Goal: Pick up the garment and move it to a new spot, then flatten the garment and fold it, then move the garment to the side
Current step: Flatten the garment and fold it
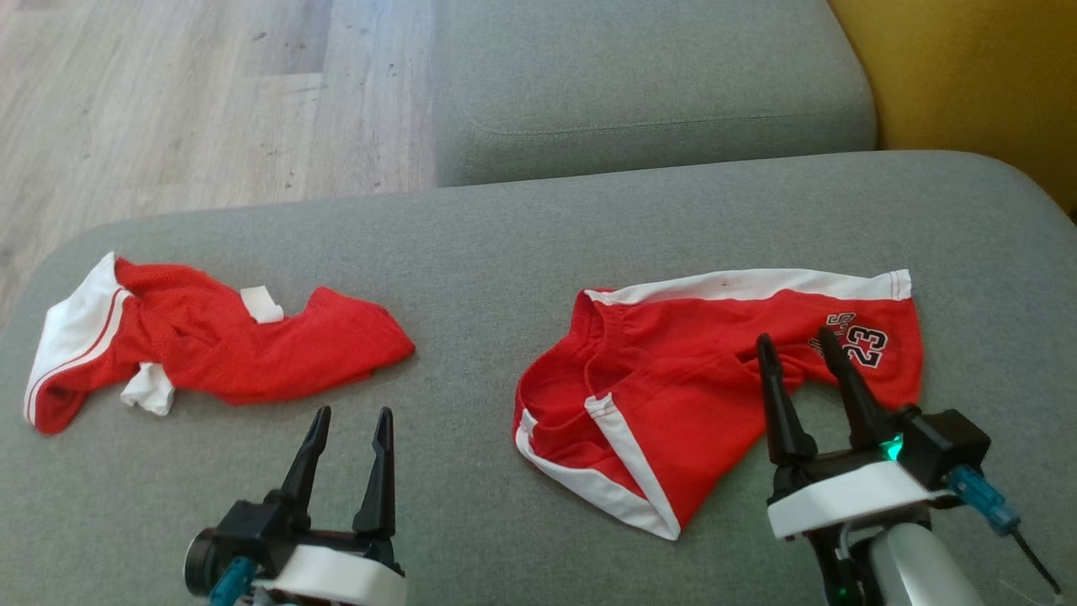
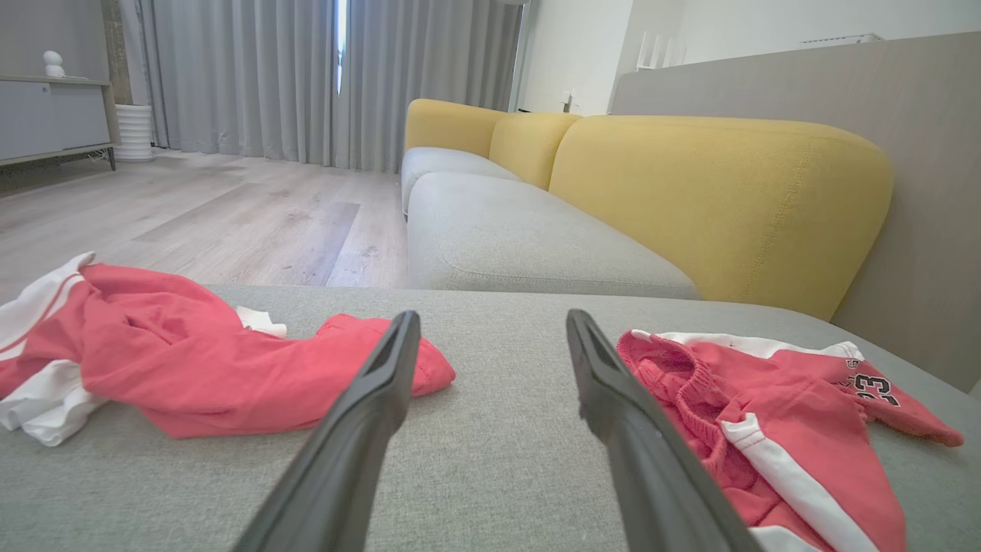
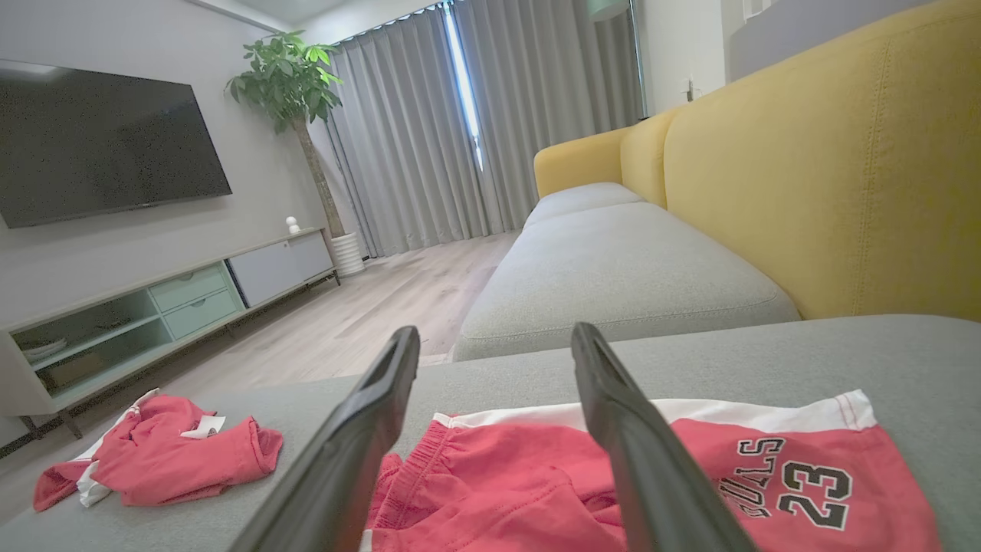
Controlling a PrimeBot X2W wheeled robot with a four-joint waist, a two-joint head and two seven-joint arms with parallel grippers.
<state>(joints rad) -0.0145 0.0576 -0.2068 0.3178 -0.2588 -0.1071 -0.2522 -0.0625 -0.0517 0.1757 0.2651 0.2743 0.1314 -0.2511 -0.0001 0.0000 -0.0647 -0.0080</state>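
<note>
Grey sofa cushion (image 1: 505, 252) before us carries the red shorts (image 1: 673, 370) at our right, beneath our right end effector (image 1: 795, 335), fingers spread and empty. Our left end effector (image 1: 353, 412), likewise spread and empty, hovers near a crumpled red garment (image 1: 252, 353), well apart from the shorts.

Shorts (image 1: 673, 379) lettering (image 1: 838, 323) by 23 partly hidden behind right gripper (image 1: 795, 337).
</note>
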